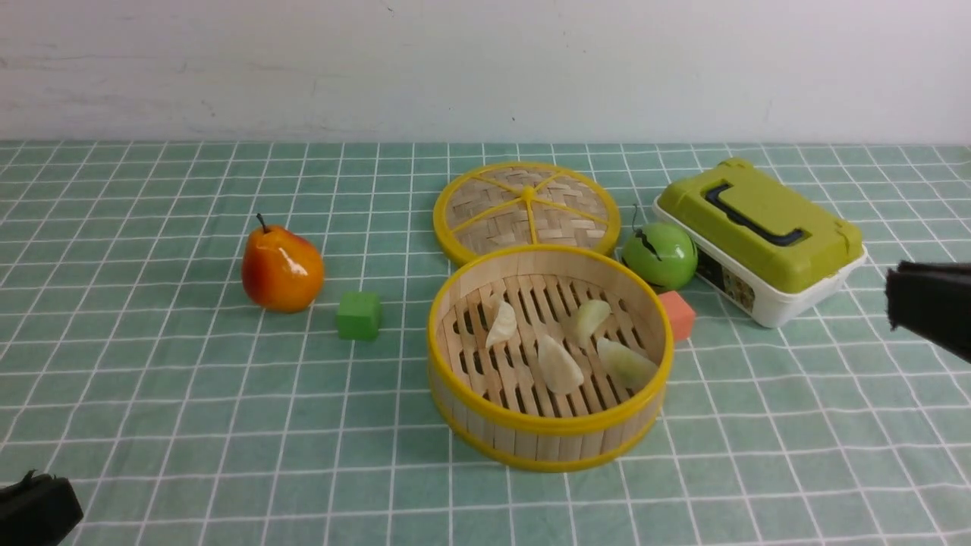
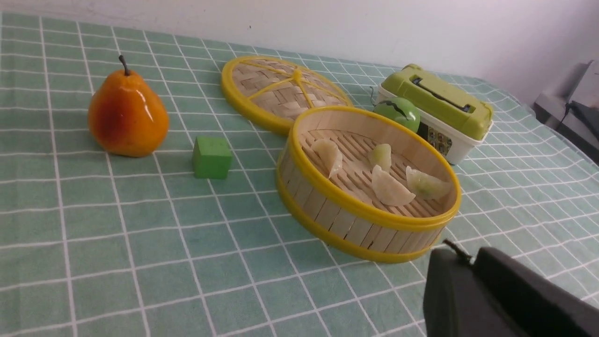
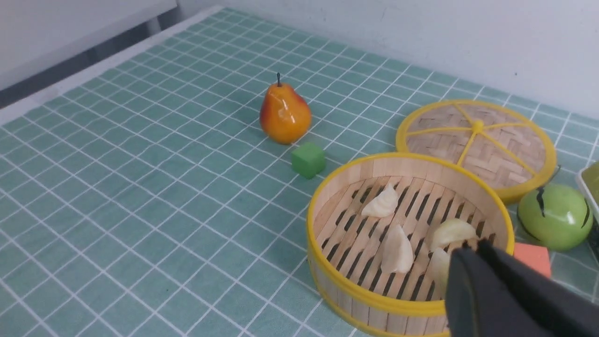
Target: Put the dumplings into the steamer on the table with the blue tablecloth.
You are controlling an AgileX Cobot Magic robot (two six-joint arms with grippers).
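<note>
The steamer [image 1: 546, 428] stands on the table's teal gridded cloth [image 1: 190, 394], a little right of centre. Several pale dumplings lie on its slatted floor: one at the left [image 1: 501, 324], one at the back [image 1: 590, 317], one in the middle [image 1: 559, 365], one at the right [image 1: 626, 362]. My left gripper [image 1: 38, 504] is shut and empty at the near left corner, far from the steamer [image 2: 337, 215]; its tips [image 2: 468, 255] are together. My right gripper [image 1: 906, 299] is shut and empty at the right edge; in the right wrist view [image 3: 472, 250] it partly hides one dumpling [image 3: 440, 271].
The flat woven lid [image 1: 526, 208] lies just behind the steamer. A green apple [image 1: 658, 255] and an orange cube [image 1: 677, 313] sit at its right, and a green-lidded white box [image 1: 758, 235] lies further right. A green cube [image 1: 359, 315] and a pear [image 1: 281, 267] sit to its left.
</note>
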